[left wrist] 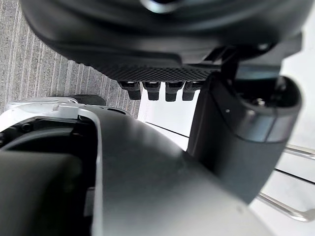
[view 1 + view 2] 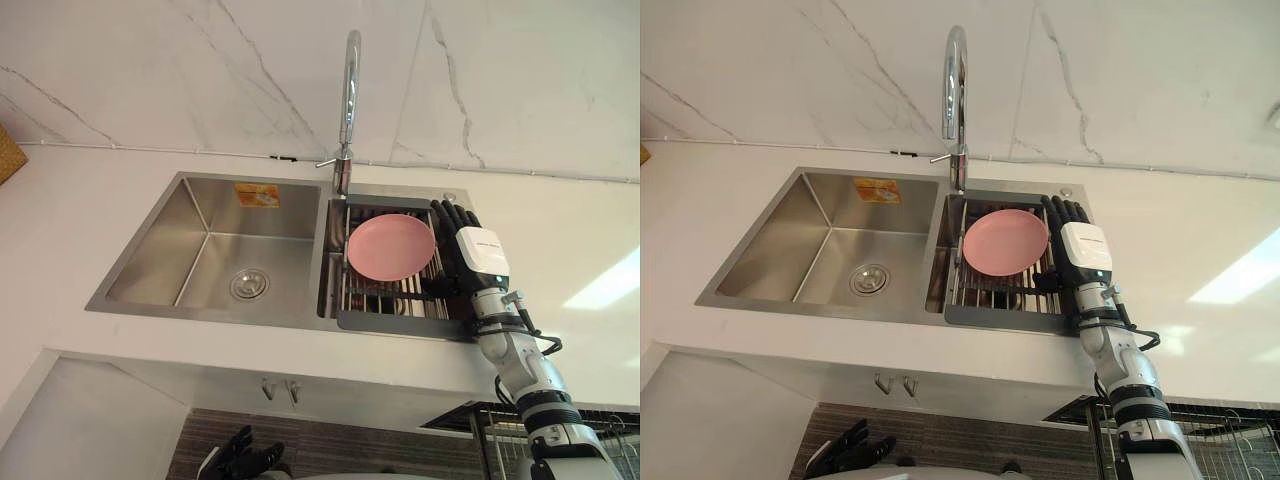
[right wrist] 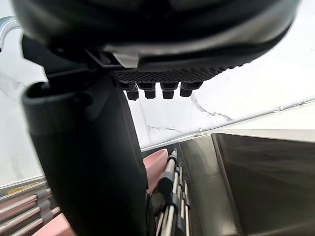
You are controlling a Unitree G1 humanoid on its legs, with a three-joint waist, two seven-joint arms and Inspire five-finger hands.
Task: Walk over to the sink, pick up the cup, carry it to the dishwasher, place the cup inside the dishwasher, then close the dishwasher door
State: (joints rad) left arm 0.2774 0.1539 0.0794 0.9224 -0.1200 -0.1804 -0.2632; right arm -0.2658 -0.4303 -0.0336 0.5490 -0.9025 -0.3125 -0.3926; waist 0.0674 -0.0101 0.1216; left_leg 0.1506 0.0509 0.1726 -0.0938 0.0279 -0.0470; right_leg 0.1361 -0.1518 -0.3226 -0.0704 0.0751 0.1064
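At the far nine o'clock edge a corner of a wicker basket (image 2: 8, 152) sits on the white counter (image 2: 60, 230). Down at seven o'clock, below the counter's front edge, the left hand (image 2: 248, 455) hangs over the striped floor (image 2: 330, 445). Its fingers are loose and a little apart, and nothing is in them.

The steel sink (image 2: 160, 240) is set into the counter. Its left basin has a round drain (image 2: 249, 284) in the floor and an orange sticker (image 2: 257, 195) on the back wall. The curved faucet (image 2: 348, 100) rises toward twelve o'clock from the divider between the basins, against the marble wall (image 2: 200, 70).

The right basin holds a drying rack (image 2: 385, 298) with a pink plate (image 2: 390, 247) tilted on it. Just at the plate's three o'clock, the right hand (image 2: 480, 250) lies over the rack's edge. Its fingers (image 2: 452, 215) are straight, side by side and aimed at twelve o'clock, while the thumb (image 2: 437, 285) reaches toward the plate's lower rim. It grips nothing.

At five o'clock, under the counter, a lower wire rack (image 2: 590, 425) juts out.

Where the cup is I cannot tell.
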